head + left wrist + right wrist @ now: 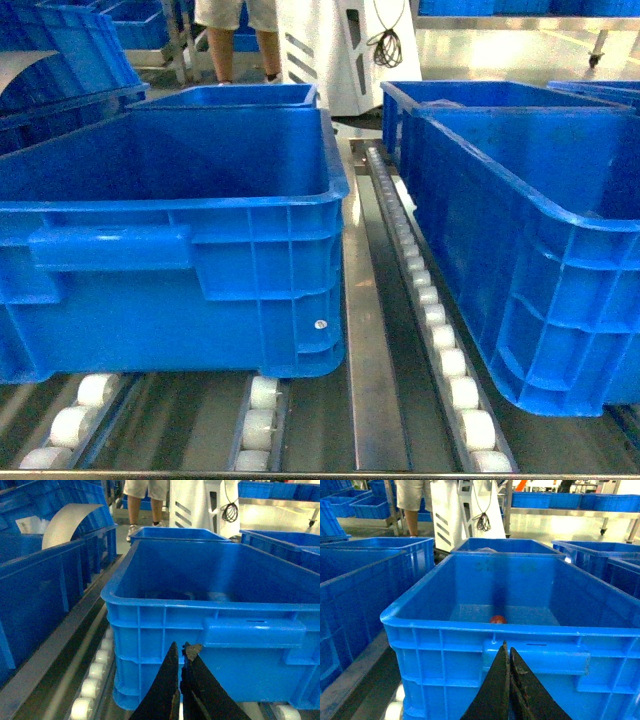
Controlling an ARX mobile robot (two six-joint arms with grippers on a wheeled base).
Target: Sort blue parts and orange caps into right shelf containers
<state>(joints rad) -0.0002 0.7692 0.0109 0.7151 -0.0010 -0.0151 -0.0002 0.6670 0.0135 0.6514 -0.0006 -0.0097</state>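
Two large blue containers stand side by side on the roller shelf, the left one [250, 290] and the right one [520, 260]. An orange cap [497, 619] lies on the floor of the container [445, 645] in front of my right gripper [507, 647], which is shut and empty, just short of that container's near wall. My left gripper [181, 646] is also shut and holds nothing. It hangs before the near wall of another blue container [165, 630], whose floor shows only dim shapes. No blue parts can be made out. Neither gripper appears in the head view.
White rollers [440, 330] and a metal rail [365, 330] run between the containers. More blue bins [240, 95] stand behind and to the left. A curved grey sheet [65, 522] sticks out of a left bin. A person [240, 30] and a white machine [340, 50] are at the back.
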